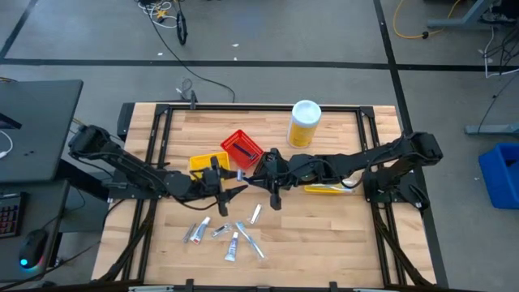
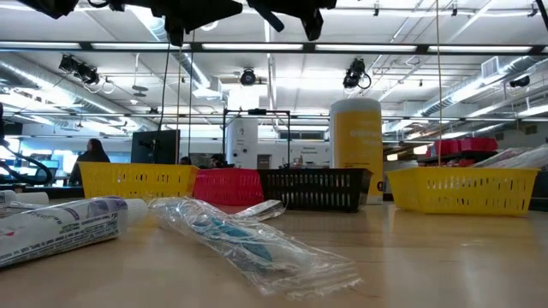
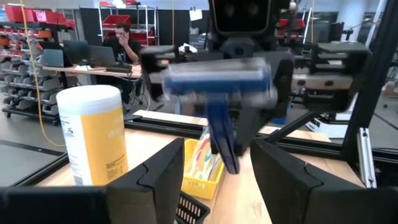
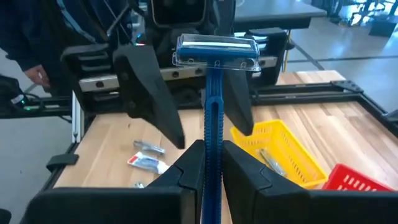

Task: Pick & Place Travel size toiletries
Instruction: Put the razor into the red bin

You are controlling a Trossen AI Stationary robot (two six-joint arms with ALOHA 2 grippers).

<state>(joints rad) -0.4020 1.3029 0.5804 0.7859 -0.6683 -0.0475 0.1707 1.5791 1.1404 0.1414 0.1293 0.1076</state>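
Wooden table (image 1: 340, 235), listed from its left side to its right. Left gripper (image 1: 231, 193) is hovering above mid-table with its fingers (image 3: 163, 180) spread apart and a blue razor's head between them, facing the right gripper. Yellow bin (image 1: 207, 163) is sitting just behind it, with a red bin (image 1: 242, 148) close beside that one. Loose toiletries (image 1: 231, 235) are lying in a scatter on the front half of the table, below the two grippers: small tubes and clear-wrapped items, one wrapped toothbrush (image 2: 235, 235) lying nearest the low camera. Right gripper (image 1: 268, 180) is hanging at the table's centre, clenched on the handle of the blue razor (image 4: 213, 106), which is standing upright with its capped head uppermost, in the air between the two grippers and clear of the table. Left gripper's fingers are standing either side of the razor head, so the two grippers are crowding the same space over the bins. Yellow bottle (image 1: 304, 123) with a white lid is standing at the back, right of the red bin. Second yellow bin (image 1: 328, 189) is lying partly hidden under the right arm. Black bin (image 2: 312, 188) is showing in the low view between the red bin and the bottle.
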